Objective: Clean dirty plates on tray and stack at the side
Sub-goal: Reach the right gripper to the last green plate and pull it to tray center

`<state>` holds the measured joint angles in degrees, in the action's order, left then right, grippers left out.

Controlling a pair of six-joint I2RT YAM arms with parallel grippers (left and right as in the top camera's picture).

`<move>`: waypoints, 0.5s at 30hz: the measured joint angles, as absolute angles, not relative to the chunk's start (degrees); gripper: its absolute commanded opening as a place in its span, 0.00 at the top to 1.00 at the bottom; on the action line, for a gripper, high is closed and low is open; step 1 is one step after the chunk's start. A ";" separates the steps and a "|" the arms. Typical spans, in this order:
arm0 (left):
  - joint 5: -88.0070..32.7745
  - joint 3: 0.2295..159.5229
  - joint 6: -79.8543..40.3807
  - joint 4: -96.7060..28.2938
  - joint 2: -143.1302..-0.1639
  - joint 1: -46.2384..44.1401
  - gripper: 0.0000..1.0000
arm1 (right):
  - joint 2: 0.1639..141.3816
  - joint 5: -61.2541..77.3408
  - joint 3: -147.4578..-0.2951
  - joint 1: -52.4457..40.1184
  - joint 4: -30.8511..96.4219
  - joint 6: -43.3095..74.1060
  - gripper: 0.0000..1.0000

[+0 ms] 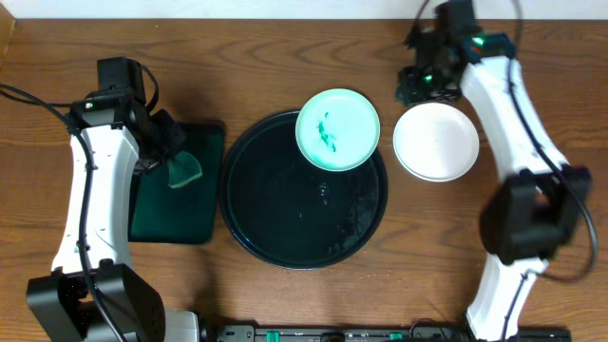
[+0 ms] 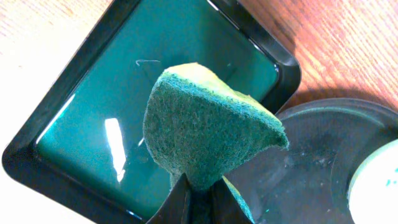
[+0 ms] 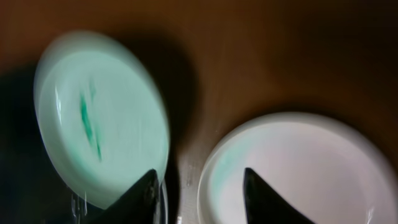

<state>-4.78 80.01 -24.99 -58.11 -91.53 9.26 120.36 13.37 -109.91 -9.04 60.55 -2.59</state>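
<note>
The round black tray (image 1: 285, 209) lies mid-table. A pale mint plate (image 1: 337, 128) with a teal smear rests on the tray's far right part, overlapping its rim; it also shows in the right wrist view (image 3: 102, 118). A clean white plate (image 1: 436, 142) sits on the table right of the tray and shows in the right wrist view (image 3: 298, 168). My right gripper (image 1: 415, 87) is open and empty, above the gap between the two plates (image 3: 202, 186). My left gripper (image 2: 199, 199) is shut on the green sponge (image 2: 208, 124), held over the green tray.
A rectangular dark green tray (image 1: 152, 214) with a wet bottom sits left of the black tray, also in the left wrist view (image 2: 93, 106). The black tray's rim (image 2: 323, 112) and the mint plate's edge (image 2: 379, 180) show there too.
</note>
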 measured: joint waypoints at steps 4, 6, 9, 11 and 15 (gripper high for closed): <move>-4.78 79.99 -24.99 -58.04 -91.53 9.26 0.93 | 133.32 16.80 -120.22 -10.76 66.37 -8.71 0.55; -4.78 79.99 -24.99 -58.02 -91.53 9.26 0.93 | 138.06 18.50 -122.83 -11.64 67.55 -11.88 0.56; -4.78 79.99 -24.99 -58.04 -91.53 9.26 0.93 | 139.87 19.77 -123.00 -12.91 67.57 -14.35 0.63; -4.78 79.99 -24.99 -58.04 -91.53 9.26 0.93 | 139.87 20.18 -123.33 -13.19 67.20 -15.14 0.74; -4.78 79.99 -24.99 -58.04 -91.53 9.26 0.93 | 139.87 20.86 -124.03 -13.23 65.91 -15.62 0.99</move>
<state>-4.78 79.99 -24.99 -58.04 -91.53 9.26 139.87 20.86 -124.03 -13.23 65.91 -15.62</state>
